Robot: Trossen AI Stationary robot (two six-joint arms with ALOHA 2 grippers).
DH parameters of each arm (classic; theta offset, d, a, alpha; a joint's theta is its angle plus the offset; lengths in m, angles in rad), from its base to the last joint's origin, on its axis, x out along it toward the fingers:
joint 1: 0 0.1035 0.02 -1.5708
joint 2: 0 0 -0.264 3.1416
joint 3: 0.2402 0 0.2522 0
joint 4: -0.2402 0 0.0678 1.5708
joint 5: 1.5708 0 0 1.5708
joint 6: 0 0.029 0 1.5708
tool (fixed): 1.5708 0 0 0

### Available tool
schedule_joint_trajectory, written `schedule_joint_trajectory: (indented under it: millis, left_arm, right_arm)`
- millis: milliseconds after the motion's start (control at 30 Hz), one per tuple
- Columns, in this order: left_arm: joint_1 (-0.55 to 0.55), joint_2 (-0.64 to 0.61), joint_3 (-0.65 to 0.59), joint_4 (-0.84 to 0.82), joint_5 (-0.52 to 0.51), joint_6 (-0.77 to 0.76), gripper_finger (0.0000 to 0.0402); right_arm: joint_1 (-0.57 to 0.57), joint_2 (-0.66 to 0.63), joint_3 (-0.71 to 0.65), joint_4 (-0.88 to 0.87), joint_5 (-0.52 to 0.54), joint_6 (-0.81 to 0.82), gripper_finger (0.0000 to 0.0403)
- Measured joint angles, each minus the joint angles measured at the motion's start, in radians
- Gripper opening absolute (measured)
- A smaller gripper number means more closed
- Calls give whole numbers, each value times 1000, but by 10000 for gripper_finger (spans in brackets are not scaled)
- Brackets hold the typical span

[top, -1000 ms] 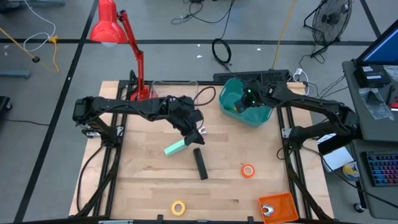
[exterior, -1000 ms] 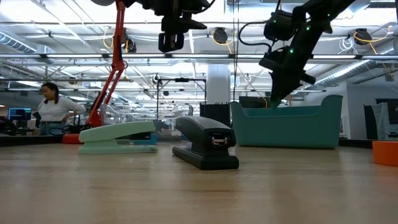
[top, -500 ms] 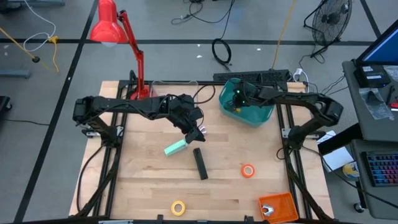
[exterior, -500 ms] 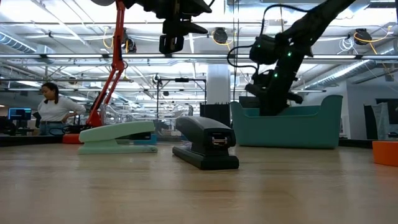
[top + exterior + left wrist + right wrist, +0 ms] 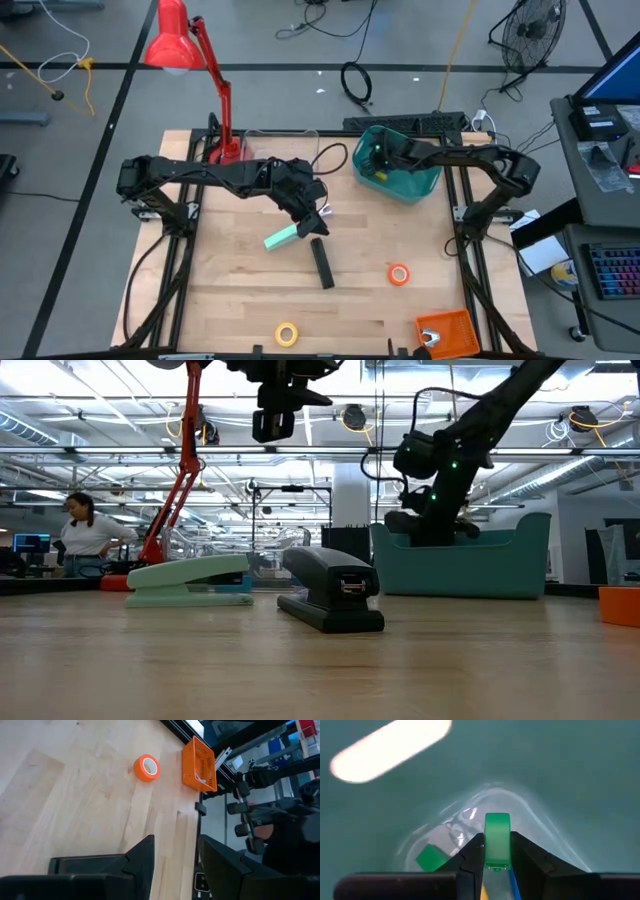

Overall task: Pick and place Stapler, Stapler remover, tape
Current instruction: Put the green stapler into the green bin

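The black stapler lies flat on the table's middle, with a mint-green stapler beside it on its left. My left gripper hangs open above them, holding nothing. An orange tape roll and a yellow one lie flat nearer the front. My right gripper is down inside the teal bin at the far side, shut on a green tape roll. I cannot make out the stapler remover. My right gripper pinches the green tape roll between its two fingers, one on each flat face, so the roll's green band faces the wrist camera. The fingers slant down into the bin from the table's right. Whether the roll touches the bin's floor, I cannot tell.
A red desk lamp stands at the far left. An orange basket sits at the front right corner. Inside the bin lie a green block and blue and yellow pieces. A person stands in the room beyond the table.
My right gripper has sunk into the teal bin and shifted toward its left side, still shut on the green tape roll.
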Motion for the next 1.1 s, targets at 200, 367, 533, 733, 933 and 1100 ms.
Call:
schedule_joint_trajectory:
  millis: [200,367,533,733,933,1100]
  left_arm:
    - [-6,0,0,0,-1,-12,157]
    - [-21,0,0,-4,-1,-27,157]
    - [-27,0,0,-12,-5,-34,157]
    - [-29,0,0,-17,-6,-36,156]
    - [-35,0,0,-18,-7,-44,156]
    - [-39,0,0,-17,-7,-45,156]
  right_arm:
    - [0,18,0,9,59,-5,75]
    - [0,17,0,51,109,-11,75]
    - [0,17,0,80,112,-8,75]
    - [-1,62,0,70,82,6,75]
    - [2,77,0,71,70,19,75]
    - [2,78,0,62,81,19,75]
